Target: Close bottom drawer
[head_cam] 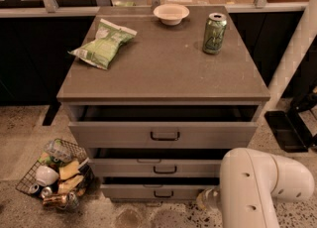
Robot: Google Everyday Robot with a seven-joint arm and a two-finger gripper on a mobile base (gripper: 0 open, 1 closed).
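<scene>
The grey cabinet (163,68) has three drawers, all pulled out a little. The bottom drawer (148,191) is the lowest one, with a flat grey front and a small black loop handle (162,194); a dark gap shows above its front. My white arm (257,187) fills the lower right. My gripper (205,201) is low by the floor, at the right end of the bottom drawer's front; the arm hides most of it.
The middle drawer (154,167) and the larger top drawer (163,134) stand open above. A chip bag (103,43), a white bowl (171,13) and a green can (215,33) are on the top. A wire basket of trash (54,175) sits on the floor at left.
</scene>
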